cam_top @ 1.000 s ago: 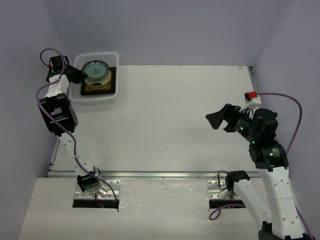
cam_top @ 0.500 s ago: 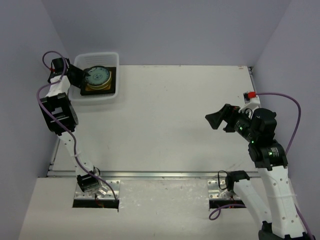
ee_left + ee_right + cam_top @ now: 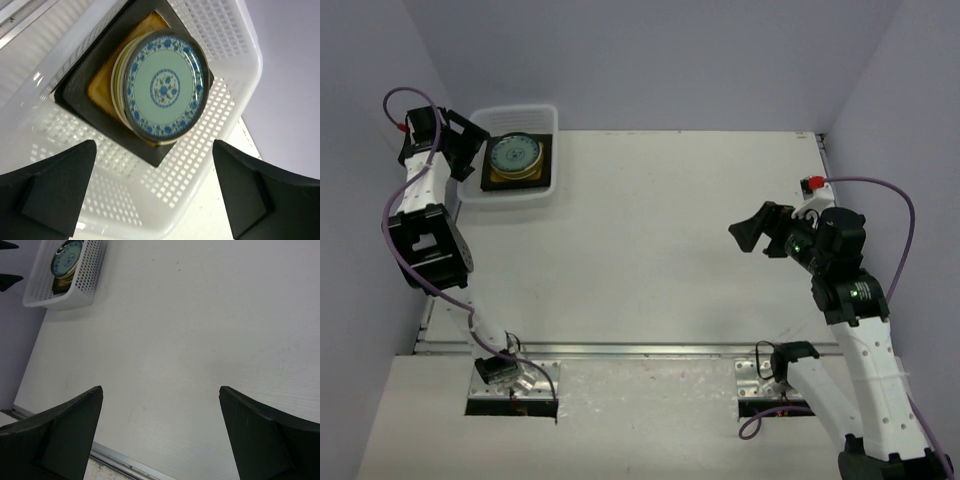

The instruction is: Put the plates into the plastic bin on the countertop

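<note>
Countertop (image 3: 660, 230): wide off-white surface filling the middle of the top view, with a metal rail (image 3: 650, 350) along its lower edge.

Plastic bin (image 3: 508, 199): whitish perforated tub at the upper left of the top view, in the far left corner of the countertop. In my right wrist view it is small, at the upper left.

My left gripper (image 3: 463, 148): hangs at the bin's left edge, upper left of the top view. Jaws spread wide, nothing between them. In the wrist view both dark fingers (image 3: 50, 190) sit at the bottom corners, with the bin in the gap.

My right gripper (image 3: 757, 232): right of centre in the top view, above bare countertop, well apart from the bin. Jaws released and wide, holding nothing.

Plates (image 3: 516, 155): all stacked inside the bin.
- The dark square plate (image 3: 80, 95) lies at the bottom, mustard centre showing at its left.
- Round plates are piled on it, and a lime-green edge peeks out on the left.
- The blue-patterned plate (image 3: 165, 89) is on top, face up with a pale centre.

I cannot count the ones hidden underneath.
</note>
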`<act>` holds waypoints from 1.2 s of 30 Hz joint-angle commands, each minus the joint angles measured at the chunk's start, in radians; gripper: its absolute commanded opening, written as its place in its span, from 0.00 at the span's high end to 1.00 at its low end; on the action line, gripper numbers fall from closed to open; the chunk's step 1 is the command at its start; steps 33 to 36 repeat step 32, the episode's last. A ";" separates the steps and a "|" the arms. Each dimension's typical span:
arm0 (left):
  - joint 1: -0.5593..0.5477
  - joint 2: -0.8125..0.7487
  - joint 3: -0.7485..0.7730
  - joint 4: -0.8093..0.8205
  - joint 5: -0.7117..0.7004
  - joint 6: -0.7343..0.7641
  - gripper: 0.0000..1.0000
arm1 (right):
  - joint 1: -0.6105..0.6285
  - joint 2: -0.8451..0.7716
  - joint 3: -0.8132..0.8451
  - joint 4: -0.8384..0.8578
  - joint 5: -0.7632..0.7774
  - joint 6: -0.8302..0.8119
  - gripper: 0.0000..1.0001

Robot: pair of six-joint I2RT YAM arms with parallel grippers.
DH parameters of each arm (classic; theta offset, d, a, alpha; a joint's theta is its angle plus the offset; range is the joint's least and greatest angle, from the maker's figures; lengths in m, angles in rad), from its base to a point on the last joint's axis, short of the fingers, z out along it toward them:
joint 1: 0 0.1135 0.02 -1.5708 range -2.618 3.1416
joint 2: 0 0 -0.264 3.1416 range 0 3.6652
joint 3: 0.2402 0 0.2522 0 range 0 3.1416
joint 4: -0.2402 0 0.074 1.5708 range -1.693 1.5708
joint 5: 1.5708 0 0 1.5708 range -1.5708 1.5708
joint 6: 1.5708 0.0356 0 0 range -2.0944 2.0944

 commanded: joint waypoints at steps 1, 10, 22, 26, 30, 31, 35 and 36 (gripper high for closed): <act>-0.058 -0.246 -0.100 -0.040 -0.077 0.142 0.00 | -0.002 0.094 0.003 0.049 0.076 -0.113 0.01; -0.359 -0.550 -0.169 -0.226 -0.238 0.361 0.00 | -0.002 0.327 0.157 -0.049 0.266 -0.224 0.01; -0.383 -1.124 -0.741 0.158 -0.026 0.437 0.00 | -0.002 0.205 0.061 0.017 0.232 -0.245 0.01; -0.383 -1.247 -0.907 0.210 -0.069 0.438 0.00 | -0.001 0.146 0.007 0.071 0.231 -0.252 0.01; -0.383 -1.230 -0.927 0.198 -0.096 0.438 0.00 | -0.002 0.124 -0.024 0.110 0.225 -0.226 0.01; -0.383 -1.230 -0.936 0.210 -0.095 0.436 0.00 | -0.002 0.123 -0.029 0.119 0.225 -0.217 0.01; -0.382 -1.230 -0.945 0.219 -0.096 0.436 0.00 | -0.002 0.121 -0.034 0.126 0.225 -0.209 0.01; -0.382 -1.230 -0.945 0.219 -0.096 0.436 0.00 | -0.002 0.121 -0.034 0.126 0.225 -0.209 0.01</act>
